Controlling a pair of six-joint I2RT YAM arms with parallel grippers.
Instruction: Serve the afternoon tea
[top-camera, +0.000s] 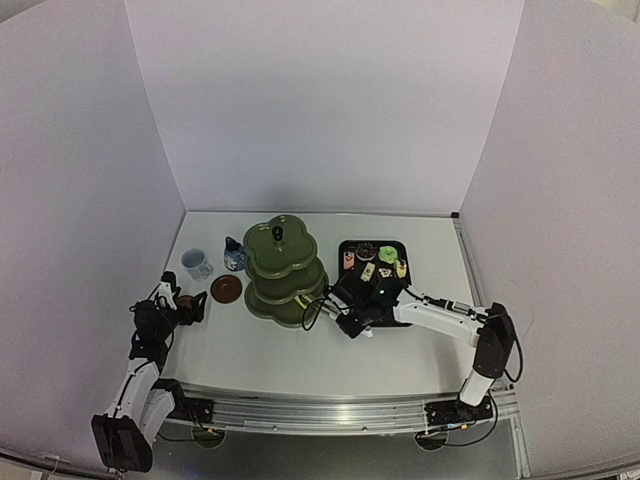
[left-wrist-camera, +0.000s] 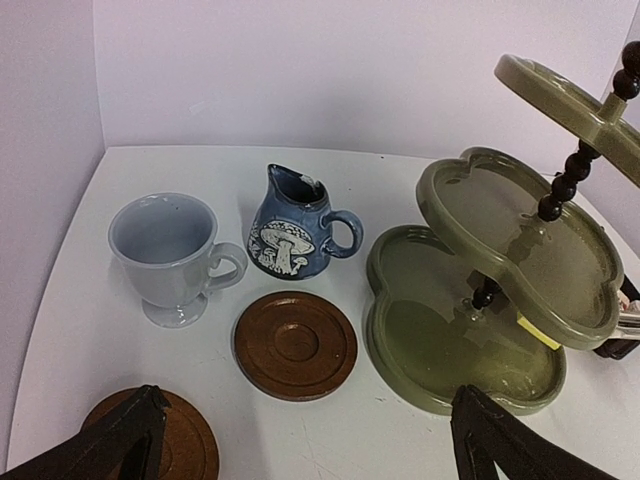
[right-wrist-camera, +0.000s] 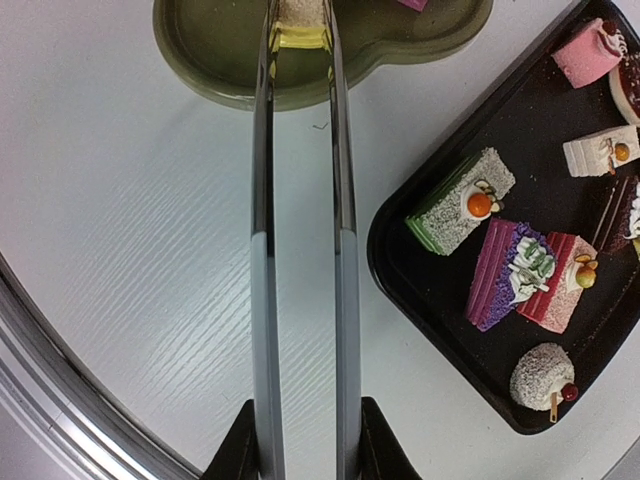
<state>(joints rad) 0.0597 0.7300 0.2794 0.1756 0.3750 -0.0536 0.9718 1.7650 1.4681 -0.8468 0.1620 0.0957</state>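
Three scalloped dark-green tiers (left-wrist-camera: 520, 250); right tool (right-wrist-camera: 305, 445) tight on tongs (right-wrist-camera: 262, 200), left tool (left-wrist-camera: 305, 415) agape.

The white bench (top-camera: 300, 360) lies open on the near side. The dark green three-tier scalloped stand (top-camera: 285, 272) blocks the middle; the white mug (top-camera: 196, 264), blue-and-white pot (top-camera: 234, 254) and brown round coaster (top-camera: 227, 289) crowd its left. The metal tongs (right-wrist-camera: 262, 200) run over the strip between it and the black rectangular tray (right-wrist-camera: 530, 110).
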